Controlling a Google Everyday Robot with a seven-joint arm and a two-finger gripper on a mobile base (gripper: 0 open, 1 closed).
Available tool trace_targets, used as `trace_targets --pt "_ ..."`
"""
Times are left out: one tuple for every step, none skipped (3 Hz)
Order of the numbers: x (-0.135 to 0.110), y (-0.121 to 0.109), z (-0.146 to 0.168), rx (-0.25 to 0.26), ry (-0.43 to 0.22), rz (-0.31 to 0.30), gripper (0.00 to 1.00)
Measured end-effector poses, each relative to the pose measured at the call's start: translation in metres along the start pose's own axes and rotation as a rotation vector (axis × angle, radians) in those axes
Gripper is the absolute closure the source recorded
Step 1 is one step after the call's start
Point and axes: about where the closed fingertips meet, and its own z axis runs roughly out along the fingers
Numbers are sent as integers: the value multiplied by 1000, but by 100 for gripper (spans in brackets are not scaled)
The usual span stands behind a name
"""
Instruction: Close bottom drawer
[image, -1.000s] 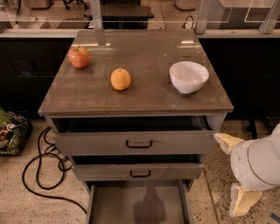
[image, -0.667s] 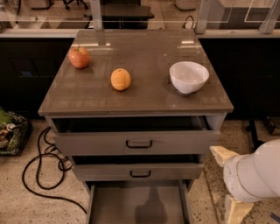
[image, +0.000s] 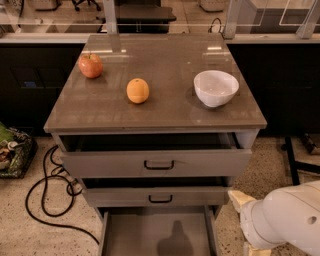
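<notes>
The grey cabinet has three drawers. The bottom drawer (image: 155, 232) is pulled far out; I see its plain grey tray interior at the lower edge of the view, and its front and handle are cut off below. My gripper (image: 247, 224) is at the lower right, just beside the drawer's right side, behind my white arm (image: 285, 220). Its two cream fingers stand apart, one fingertip (image: 238, 198) near the middle drawer's right corner, the other at the bottom edge. It holds nothing.
The top drawer (image: 157, 162) and middle drawer (image: 159, 196) stand slightly open. On the cabinet top lie an apple (image: 91, 65), an orange (image: 137, 90) and a white bowl (image: 215, 87). Black cables (image: 45, 195) and a bag (image: 12, 152) lie on the floor to the left.
My arm and gripper have moved left and down, closer to the right side of the open bottom drawer. The drawers have not moved.
</notes>
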Motion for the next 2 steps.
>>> trace_targets --pt "-6 16 30 -30 -38 13 0" --pt "-11 30 51 -44 -85 30 0"
